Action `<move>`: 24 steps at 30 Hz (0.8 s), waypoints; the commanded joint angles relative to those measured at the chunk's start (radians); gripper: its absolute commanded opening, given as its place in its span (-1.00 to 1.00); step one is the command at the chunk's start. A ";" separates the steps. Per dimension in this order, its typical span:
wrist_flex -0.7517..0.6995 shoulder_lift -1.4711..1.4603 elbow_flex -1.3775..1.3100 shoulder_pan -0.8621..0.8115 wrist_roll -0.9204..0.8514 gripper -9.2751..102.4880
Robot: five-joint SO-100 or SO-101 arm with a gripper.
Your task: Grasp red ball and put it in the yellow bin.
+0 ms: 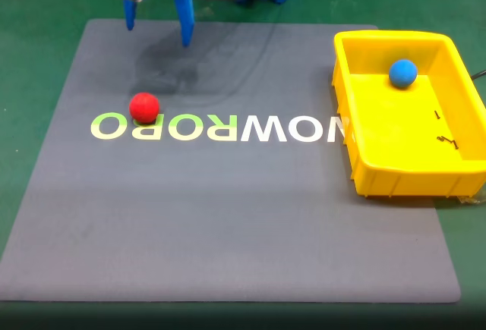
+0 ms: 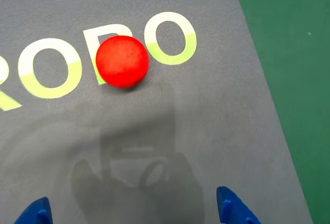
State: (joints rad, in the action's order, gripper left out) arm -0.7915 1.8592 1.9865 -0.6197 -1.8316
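Blue gripper (image 2: 134,211), spread wide and empty above the red ball (image 2: 122,61), could nudge it rolling if lowered off-centre.

Fixed view: ball (image 1: 144,108) lies on mat (image 1: 228,216), left. Bin (image 1: 410,117) stands at right, holding second ball (image 1: 402,73).

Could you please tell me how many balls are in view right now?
2. The red ball lies on the grey mat, over the printed letters. The blue ball sits inside the yellow bin, near its far wall.
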 commanded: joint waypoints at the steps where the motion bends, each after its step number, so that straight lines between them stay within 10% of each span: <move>1: 0.034 -0.049 -0.118 -0.008 0.014 -0.19; 24: 0.061 -0.499 -0.460 0.038 0.038 -0.20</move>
State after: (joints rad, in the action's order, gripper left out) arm -0.7547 1.3576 1.6076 -0.5983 -1.8147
